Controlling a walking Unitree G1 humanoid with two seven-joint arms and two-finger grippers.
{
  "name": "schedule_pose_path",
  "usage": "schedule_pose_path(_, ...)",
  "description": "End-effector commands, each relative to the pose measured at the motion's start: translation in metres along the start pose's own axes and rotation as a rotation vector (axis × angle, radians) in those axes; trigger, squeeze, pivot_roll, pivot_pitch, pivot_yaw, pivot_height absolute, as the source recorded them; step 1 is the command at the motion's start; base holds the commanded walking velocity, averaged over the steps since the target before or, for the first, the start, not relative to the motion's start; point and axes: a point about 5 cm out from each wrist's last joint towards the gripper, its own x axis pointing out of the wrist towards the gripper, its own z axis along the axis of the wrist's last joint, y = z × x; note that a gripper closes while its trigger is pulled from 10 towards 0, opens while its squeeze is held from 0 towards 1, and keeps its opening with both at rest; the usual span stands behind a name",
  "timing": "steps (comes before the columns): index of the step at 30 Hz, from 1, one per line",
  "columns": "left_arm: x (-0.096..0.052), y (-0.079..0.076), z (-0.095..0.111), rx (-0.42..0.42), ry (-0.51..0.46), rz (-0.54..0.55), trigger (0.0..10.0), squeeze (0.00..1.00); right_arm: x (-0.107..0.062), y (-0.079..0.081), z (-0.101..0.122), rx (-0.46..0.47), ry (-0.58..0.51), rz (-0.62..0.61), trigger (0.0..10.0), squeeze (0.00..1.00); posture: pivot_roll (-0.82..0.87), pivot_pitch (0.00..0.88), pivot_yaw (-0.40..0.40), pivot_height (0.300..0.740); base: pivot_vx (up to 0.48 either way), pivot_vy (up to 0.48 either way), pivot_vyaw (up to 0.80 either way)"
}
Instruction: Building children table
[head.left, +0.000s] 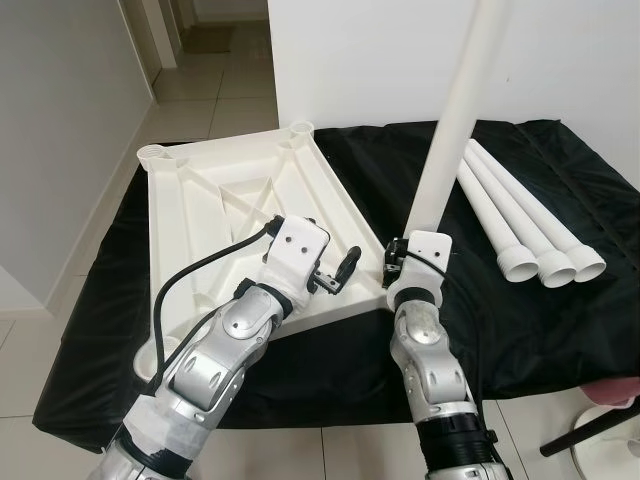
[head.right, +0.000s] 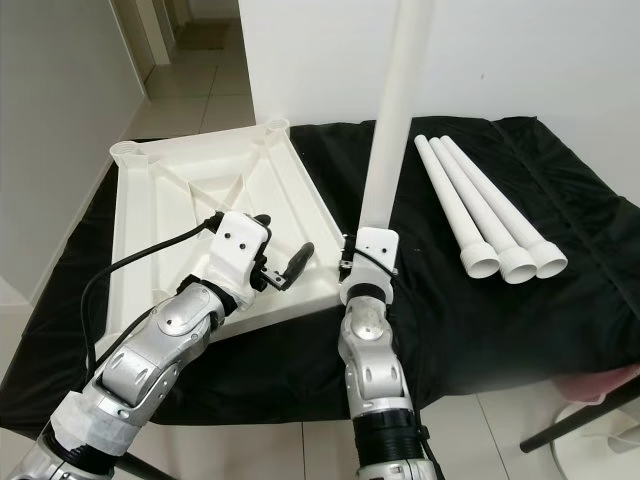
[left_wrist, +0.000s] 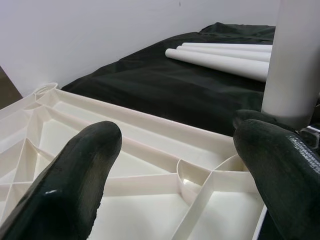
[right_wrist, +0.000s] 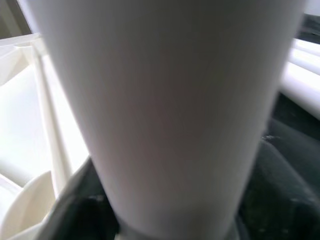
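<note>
The white tabletop (head.left: 200, 200) lies upside down on a black cloth (head.left: 540, 320), ribs facing up. My right gripper (head.left: 405, 255) is shut on a white table leg (head.left: 450, 130) and holds it upright at the tabletop's near right corner. The right wrist view shows the leg (right_wrist: 170, 100) close up, with dark fingers (right_wrist: 75, 200) at its sides. My left gripper (head.left: 335, 272) hovers open just left of that corner, over the ribs. Its black fingers (left_wrist: 75, 170) frame crossing ribs. Three more legs (head.left: 520, 215) lie side by side on the cloth to the right.
A white wall (head.left: 380, 60) stands directly behind the cloth. Tiled floor and a doorway (head.left: 215, 50) lie to the back left. A pink object (head.left: 615, 392) and a dark stand leg (head.left: 590, 432) sit on the floor at the near right.
</note>
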Motion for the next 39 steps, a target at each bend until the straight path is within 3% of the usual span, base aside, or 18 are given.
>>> schedule_pose_path(1, -0.002, -0.006, -0.001, 0.005, 0.001, -0.117, 10.0, 0.00, -0.002, -0.004, -0.005, -0.001, 0.019, -0.010, 10.0, 0.92, -0.07, 0.010, 0.054, 0.740, 0.000, 0.000, 0.00)
schedule_pose_path(2, -0.002, -0.007, -0.001, 0.004, 0.001, -0.117, 10.0, 0.00, -0.002, -0.003, -0.001, 0.008, -0.011, 0.040, 10.0, 1.00, -0.07, 0.014, 0.050, 0.740, 0.000, 0.000, 0.00)
schedule_pose_path(5, -0.002, -0.007, -0.001, 0.003, 0.001, -0.116, 10.0, 0.00, -0.002, -0.001, 0.004, 0.025, -0.034, 0.099, 10.0, 1.00, -0.07, 0.014, 0.049, 0.740, 0.000, 0.000, 0.00)
schedule_pose_path(6, -0.002, -0.007, -0.001, 0.002, 0.000, -0.114, 10.0, 0.00, 0.000, -0.002, 0.009, 0.037, -0.061, 0.175, 10.0, 0.00, -0.07, 0.018, 0.048, 0.740, 0.000, 0.000, 0.00)
schedule_pose_path(12, -0.001, -0.007, -0.001, -0.001, 0.000, -0.112, 10.0, 0.00, 0.006, -0.007, 0.014, 0.032, -0.083, 0.299, 10.0, 0.00, -0.07, 0.023, 0.050, 0.740, 0.000, 0.000, 0.00)
schedule_pose_path(13, -0.001, -0.007, -0.001, 0.000, -0.001, -0.112, 10.0, 0.00, 0.012, -0.009, 0.013, 0.000, -0.081, 0.416, 10.0, 0.00, -0.07, 0.024, 0.055, 0.740, 0.000, 0.000, 0.00)
schedule_pose_path(17, 0.000, -0.005, 0.000, 0.004, -0.001, -0.111, 10.0, 0.00, 0.019, -0.015, 0.011, -0.064, -0.072, 0.553, 10.0, 0.00, -0.07, 0.022, 0.059, 0.740, 0.000, 0.000, 0.00)
schedule_pose_path(20, 0.000, -0.005, 0.000, 0.004, -0.001, -0.111, 10.0, 0.00, 0.020, -0.015, 0.010, -0.083, -0.073, 0.570, 10.0, 0.00, -0.07, 0.022, 0.059, 0.740, 0.000, 0.000, 0.00)
schedule_pose_path(26, 0.001, -0.006, 0.002, 0.003, -0.012, -0.120, 10.0, 0.00, 0.027, -0.026, 0.004, -0.206, -0.056, 0.732, 10.0, 0.00, -0.07, 0.013, 0.062, 0.740, 0.000, 0.000, 0.00)
schedule_pose_path(27, 0.001, -0.006, 0.002, 0.009, -0.010, -0.121, 10.0, 0.00, 0.029, -0.029, 0.002, -0.234, -0.047, 0.758, 8.5, 0.00, -0.07, 0.000, 0.062, 0.740, 0.000, 0.000, 0.00)
schedule_pose_path(28, 0.001, -0.006, 0.002, 0.009, -0.010, -0.121, 10.0, 0.00, 0.029, -0.029, 0.002, -0.234, -0.047, 0.758, 8.5, 0.00, -0.07, 0.000, 0.062, 0.740, 0.000, 0.000, 0.00)
schedule_pose_path(29, 0.001, -0.006, 0.002, 0.013, -0.009, -0.121, 10.0, 0.00, 0.031, -0.031, 0.001, -0.253, -0.040, 0.775, 4.9, 0.00, -0.07, 0.000, 0.062, 0.740, 0.000, 0.000, 0.00)
schedule_pose_path(30, 0.001, -0.006, 0.002, 0.013, -0.009, -0.121, 10.0, 0.00, 0.031, -0.031, 0.001, -0.253, -0.040, 0.775, 4.9, 0.00, -0.07, 0.000, 0.062, 0.740, 0.000, 0.000, 0.00)
schedule_pose_path(31, 0.001, -0.006, 0.001, 0.014, -0.007, -0.120, 10.0, 0.00, 0.033, -0.035, 0.000, -0.264, -0.034, 0.779, 0.6, 0.00, -0.06, 0.000, 0.058, 0.740, 0.000, 0.000, 0.00)
schedule_pose_path(32, 0.001, -0.006, 0.001, 0.014, -0.007, -0.120, 10.0, 0.00, 0.033, -0.035, 0.000, -0.264, -0.034, 0.779, 0.6, 0.00, -0.06, 0.000, 0.058, 0.740, 0.000, 0.000, 0.00)
schedule_pose_path(33, 0.001, -0.006, 0.001, 0.017, -0.006, -0.120, 10.0, 0.00, 0.035, -0.038, -0.001, -0.273, -0.028, 0.782, 0.0, 0.00, -0.06, 0.000, 0.060, 0.740, 0.000, 0.000, 0.00)
schedule_pose_path(39, 0.000, -0.006, 0.001, 0.019, -0.006, -0.123, 10.0, 0.00, 0.036, -0.045, -0.008, -0.260, -0.004, 0.787, 0.0, 0.00, -0.06, 0.000, 0.058, 0.740, 0.000, 0.000, 0.00)
